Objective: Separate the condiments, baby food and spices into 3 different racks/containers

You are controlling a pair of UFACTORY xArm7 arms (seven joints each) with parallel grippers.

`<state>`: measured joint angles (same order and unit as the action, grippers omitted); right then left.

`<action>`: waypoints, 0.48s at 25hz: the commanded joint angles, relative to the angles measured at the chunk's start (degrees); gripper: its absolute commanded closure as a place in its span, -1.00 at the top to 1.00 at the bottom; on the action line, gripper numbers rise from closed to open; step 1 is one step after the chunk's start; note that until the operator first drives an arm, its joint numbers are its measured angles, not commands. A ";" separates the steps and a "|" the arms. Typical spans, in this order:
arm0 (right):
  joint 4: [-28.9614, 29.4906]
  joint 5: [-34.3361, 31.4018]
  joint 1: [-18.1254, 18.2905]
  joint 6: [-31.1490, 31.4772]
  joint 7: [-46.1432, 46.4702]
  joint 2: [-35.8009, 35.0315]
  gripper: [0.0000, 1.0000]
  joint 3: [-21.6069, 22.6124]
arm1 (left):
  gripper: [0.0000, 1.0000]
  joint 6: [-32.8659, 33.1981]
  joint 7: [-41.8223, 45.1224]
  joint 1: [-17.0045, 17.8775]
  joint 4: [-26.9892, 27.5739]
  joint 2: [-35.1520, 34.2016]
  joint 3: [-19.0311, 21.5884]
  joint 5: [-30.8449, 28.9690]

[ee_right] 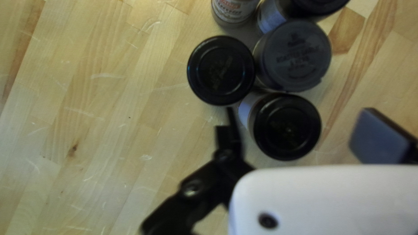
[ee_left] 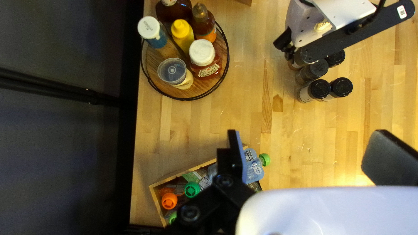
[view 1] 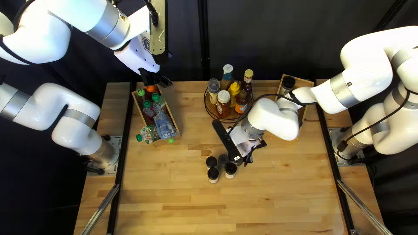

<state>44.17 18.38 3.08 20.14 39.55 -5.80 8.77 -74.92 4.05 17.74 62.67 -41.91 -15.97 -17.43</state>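
Spice jars [ee_right: 292,55]: five stand bunched on the table [view 1: 283,196], touching or nearly so, and I judge the step in hand to be picking the nearest one. My right pincer [ee_right: 296,124] is spread wide, holding nothing, with one black-lidded jar [ee_right: 286,126] between its fingers but off centre. I would shift sideways to centre on it, minding the neighbouring jar [ee_right: 221,70] beside that nearer finger, which could get knocked over. Then I would go down straight until the pads meet the body below the lid, squeeze gently and lift upright before travelling. The likely goal is the wooden box [view 1: 307,82] at the right of the top left view, where another jar [view 1: 287,84] stands; the path should clear the condiments' round tray [view 1: 210,109]. My left pincer [ee_left: 307,146], also wide apart and empty, can wait above.
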 commanded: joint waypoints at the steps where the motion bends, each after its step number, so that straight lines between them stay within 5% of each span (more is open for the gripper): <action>1: -3.37 -3.24 -0.24 1.95 -3.92 5.58 -1.00 0.14 | 1.00 0.00 0.00 0.00 0.00 0.00 0.00 0.00; 12: -10.30 -7.67 4.36 20.64 -9.03 30.61 -1.00 -2.55 | 1.00 0.00 0.00 0.00 0.00 0.00 0.00 0.00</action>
<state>35.75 11.77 5.59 35.86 30.81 18.84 7.93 -74.92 4.05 17.74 62.67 -41.91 -15.97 -17.43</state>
